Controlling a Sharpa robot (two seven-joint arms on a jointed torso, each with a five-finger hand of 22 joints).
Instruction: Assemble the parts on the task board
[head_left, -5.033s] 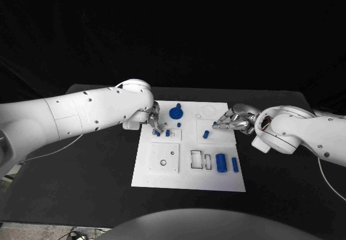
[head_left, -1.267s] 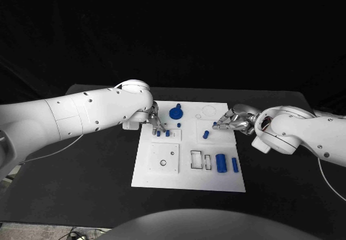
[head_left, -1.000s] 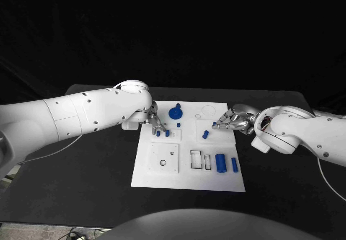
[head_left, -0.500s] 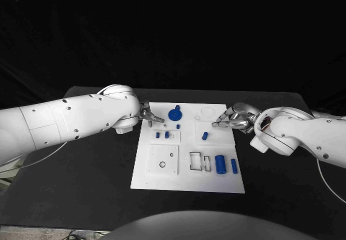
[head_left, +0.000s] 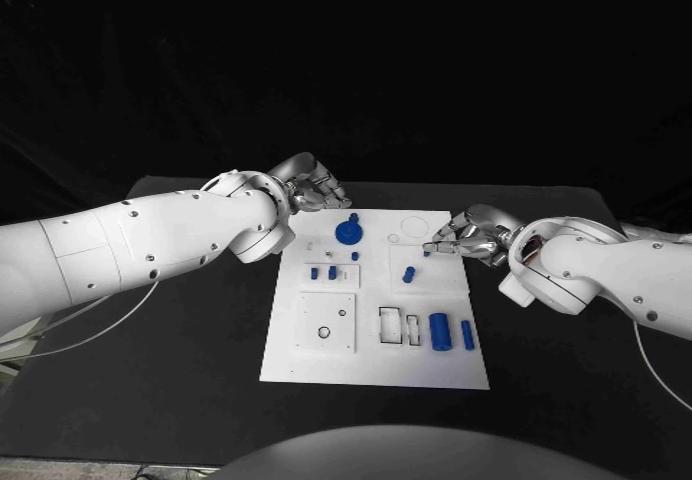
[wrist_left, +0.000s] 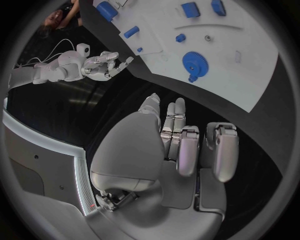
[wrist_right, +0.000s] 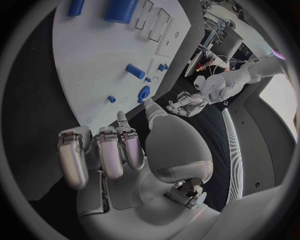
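Head view: left robot hand beyond task board far-left corner.

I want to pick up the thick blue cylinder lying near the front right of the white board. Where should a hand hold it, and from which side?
Probably best from straight above, pinching the blue cylinder across its round sides at mid-length. It lies flat on the white board, long axis running front to back, so its curved flanks are exposed. A thinner blue pin lies close on its right, so that finger needs care. The right hand is nearer.
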